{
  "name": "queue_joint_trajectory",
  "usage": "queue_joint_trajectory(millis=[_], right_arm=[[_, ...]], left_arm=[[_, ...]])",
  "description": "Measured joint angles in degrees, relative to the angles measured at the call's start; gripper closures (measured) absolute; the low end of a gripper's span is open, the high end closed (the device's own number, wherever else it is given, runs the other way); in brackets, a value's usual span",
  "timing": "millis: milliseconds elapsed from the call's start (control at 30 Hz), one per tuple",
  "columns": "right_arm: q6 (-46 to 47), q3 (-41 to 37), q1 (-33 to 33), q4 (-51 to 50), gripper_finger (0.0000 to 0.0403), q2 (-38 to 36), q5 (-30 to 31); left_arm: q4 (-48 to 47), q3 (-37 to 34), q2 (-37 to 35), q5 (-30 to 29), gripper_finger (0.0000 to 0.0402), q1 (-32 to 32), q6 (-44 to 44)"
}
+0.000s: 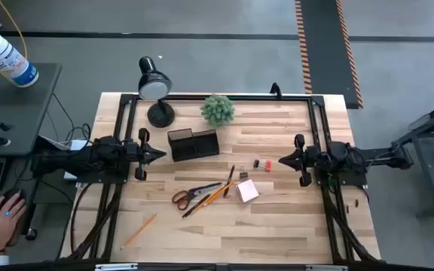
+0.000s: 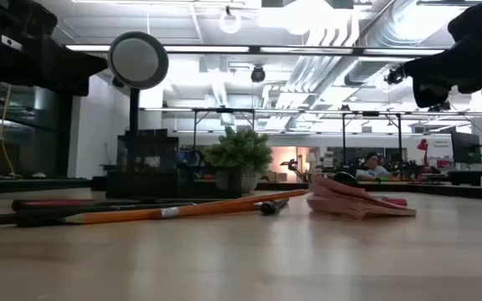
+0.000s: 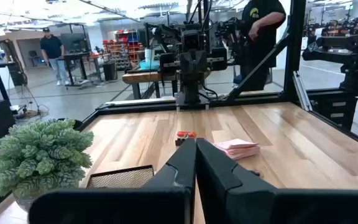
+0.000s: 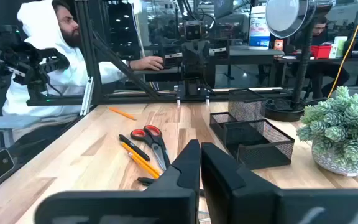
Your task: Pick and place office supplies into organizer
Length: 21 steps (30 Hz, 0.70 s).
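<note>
Light wooden plank table (image 1: 277,226), seen from above, with both dark arms parked at its sides and the task not yet begun. The left tool (image 1: 159,155) hangs at the left edge, just beside the organizer, its two fingers pressed together and holding nothing; the right tool (image 1: 283,159) hangs at the right edge, likewise closed and empty (each wrist view shows its own finger pair meeting with no gap).

Black round-headed desk lamp (image 1: 154,86) and green potted plant (image 1: 218,109) stand along the far edge and are not part of the job. The black wire-mesh organizer with divided compartments (image 1: 194,143) sits near the lamp; as far as the right wrist view shows, its compartments hold nothing.

All supplies lie loose on the table, apart from the organizer: red-handled scissors (image 1: 189,196), thin orange pencils and a black pen (image 1: 203,199) crossed in one cluster beside them, a pale pink square notepad (image 1: 247,190) just beside that cluster, small red and black pieces (image 1: 261,163) nearer the right arm, and a lone orange pencil (image 1: 140,229) well apart toward the near left corner.

Judged progress: nothing placed; every item remains to be picked.
</note>
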Motion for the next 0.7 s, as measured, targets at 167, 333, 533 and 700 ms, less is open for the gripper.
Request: queue_joint_trajectory(millis=[167, 333, 533, 700], right_arm=[[-0.01, -0.01, 0.0, 0.02, 0.04, -0.01, -0.01], [-0.02, -0.02, 0.0, 0.0, 0.0399, -0.02, -0.02], [0.0, -0.02, 0.0, 0.02, 0.0401, -0.01, -0.01], [0.0, -0.02, 0.0, 0.02, 0.0398, 0.0, -0.02]], left_arm=[[0.0, 0.01, 0.01, 0.01, 0.0401, 0.0, 0.0], [0.0, 0.0, 0.0, 0.02, 0.0401, 0.0, 0.01], [-0.02, 0.0, 0.02, 0.02, 0.0401, 0.0, -0.01], [-0.01, 0.01, 0.01, 0.0, 0.0401, 0.0, 0.0]])
